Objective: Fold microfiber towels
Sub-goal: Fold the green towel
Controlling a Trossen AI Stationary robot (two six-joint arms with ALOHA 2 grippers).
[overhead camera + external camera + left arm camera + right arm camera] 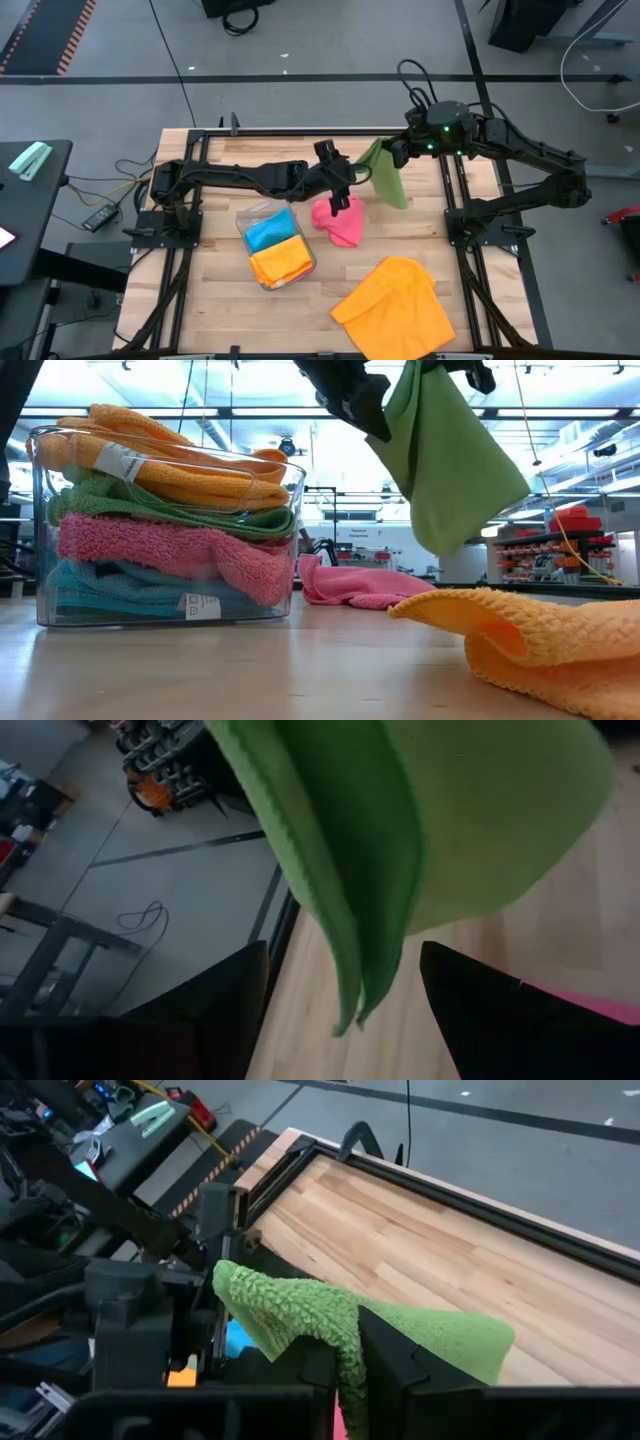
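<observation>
A green towel (386, 176) hangs in the air over the table's far middle, with my right gripper (394, 152) shut on its top. My left gripper (343, 186) is open beside it. In the left wrist view its two fingers (225, 1000) stand on either side of the towel's hanging edge (355, 1005), with a gap on each side. A pink towel (340, 222) lies crumpled on the table below. An orange towel (395, 305) lies spread near the front edge. My right gripper pinches a bunched upper part of the green towel (335, 1325) between its two fingers, coming slanting down from the table's right side. The towel hangs slack below the fingers, in at least two layers, its lower end (440, 545) clear of the table.
A clear plastic tray (252, 222) left of centre holds folded towels, blue and orange on top (275, 247). In the low view its stack (165, 520) also shows green and pink layers. Bare wood lies at the table's far left and near left.
</observation>
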